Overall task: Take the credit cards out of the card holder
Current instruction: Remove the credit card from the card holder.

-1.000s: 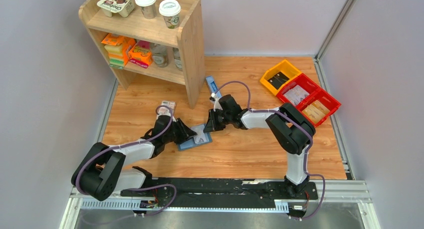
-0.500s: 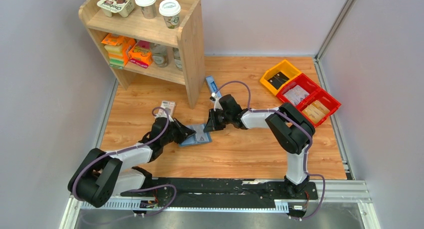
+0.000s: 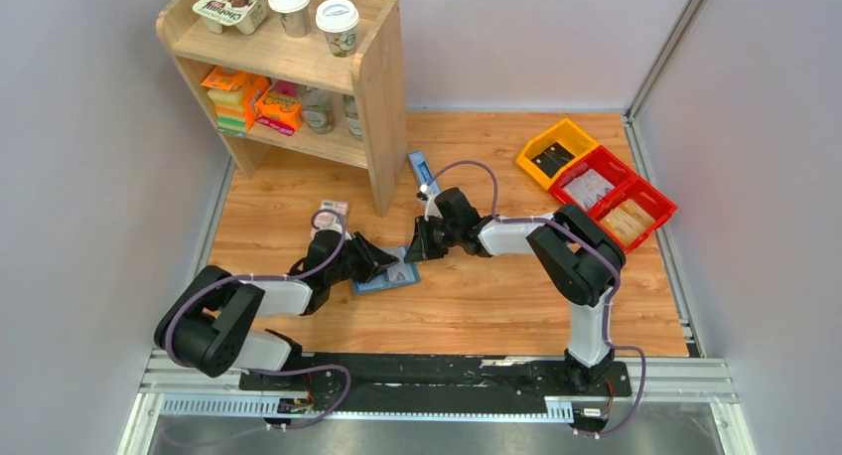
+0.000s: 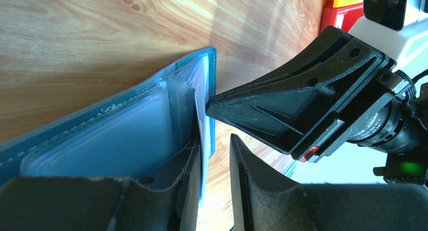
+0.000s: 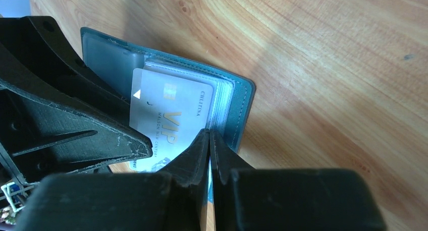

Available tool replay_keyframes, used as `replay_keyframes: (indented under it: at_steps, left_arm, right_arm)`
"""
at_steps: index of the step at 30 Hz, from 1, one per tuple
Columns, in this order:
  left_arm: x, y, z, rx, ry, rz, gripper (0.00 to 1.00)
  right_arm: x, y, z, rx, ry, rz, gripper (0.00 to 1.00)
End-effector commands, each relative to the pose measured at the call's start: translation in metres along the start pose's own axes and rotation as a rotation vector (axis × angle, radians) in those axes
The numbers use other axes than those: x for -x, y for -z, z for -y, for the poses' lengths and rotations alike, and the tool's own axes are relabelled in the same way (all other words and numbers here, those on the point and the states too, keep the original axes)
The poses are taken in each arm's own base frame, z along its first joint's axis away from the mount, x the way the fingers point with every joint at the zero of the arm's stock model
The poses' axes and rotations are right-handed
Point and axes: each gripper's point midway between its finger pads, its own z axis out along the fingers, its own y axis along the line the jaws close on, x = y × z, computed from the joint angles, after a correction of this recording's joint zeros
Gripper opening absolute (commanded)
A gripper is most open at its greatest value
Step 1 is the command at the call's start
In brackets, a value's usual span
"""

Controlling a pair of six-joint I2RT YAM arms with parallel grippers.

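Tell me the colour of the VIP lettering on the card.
Gold, on the white card in the card holder; clearest in the right wrist view.

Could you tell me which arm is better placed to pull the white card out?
Likely left: the left gripper is open beside the white card, while the right gripper pins the card holder.

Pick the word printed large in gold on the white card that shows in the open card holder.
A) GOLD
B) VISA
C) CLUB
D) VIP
D: in the right wrist view, the white card tucked in the teal card holder reads VIP in large gold letters.
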Motion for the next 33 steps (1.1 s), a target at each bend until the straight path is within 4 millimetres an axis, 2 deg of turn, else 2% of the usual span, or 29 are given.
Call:
replay_keyframes:
  at_steps: [1,3,7,11,17,24,25,30,32,33]
  left_arm:
    - [0.009,-0.005,0.039,-0.131,-0.030,0.001,0.34]
    - [0.009,-0.003,0.043,-0.145,-0.026,0.008,0.30]
    - [0.010,0.006,0.037,-0.130,-0.015,0.037,0.17]
    - [0.012,0.015,0.035,-0.105,-0.028,0.063,0.11]
    - [0.011,0.022,0.032,-0.078,-0.022,0.067,0.09]
    - [0.005,0.029,0.013,0.035,-0.030,0.039,0.05]
    - [0.003,0.033,0.004,0.073,-0.036,0.032,0.04]
    - [0.007,0.047,-0.013,0.171,-0.063,0.076,0.00]
    - [0.008,0.054,-0.021,0.210,-0.064,0.093,0.00]
    - [0.011,0.057,-0.019,0.207,-0.071,0.111,0.00]
  right_arm:
    - [-0.050,-0.009,0.040,-0.126,-0.047,-0.132,0.07]
    - [-0.051,-0.009,0.042,-0.135,-0.049,-0.134,0.07]
    - [-0.056,-0.009,0.049,-0.164,-0.060,-0.144,0.06]
    - [-0.060,-0.010,0.053,-0.174,-0.070,-0.150,0.06]
    - [-0.057,-0.010,0.054,-0.184,-0.069,-0.144,0.06]
    - [-0.057,-0.009,0.055,-0.190,-0.069,-0.143,0.06]
    - [-0.056,-0.009,0.054,-0.189,-0.066,-0.141,0.06]
    - [-0.043,-0.009,0.046,-0.173,-0.034,-0.118,0.06]
    - [-0.044,-0.006,0.046,-0.182,-0.032,-0.134,0.06]
    - [-0.041,-0.006,0.043,-0.180,-0.025,-0.131,0.07]
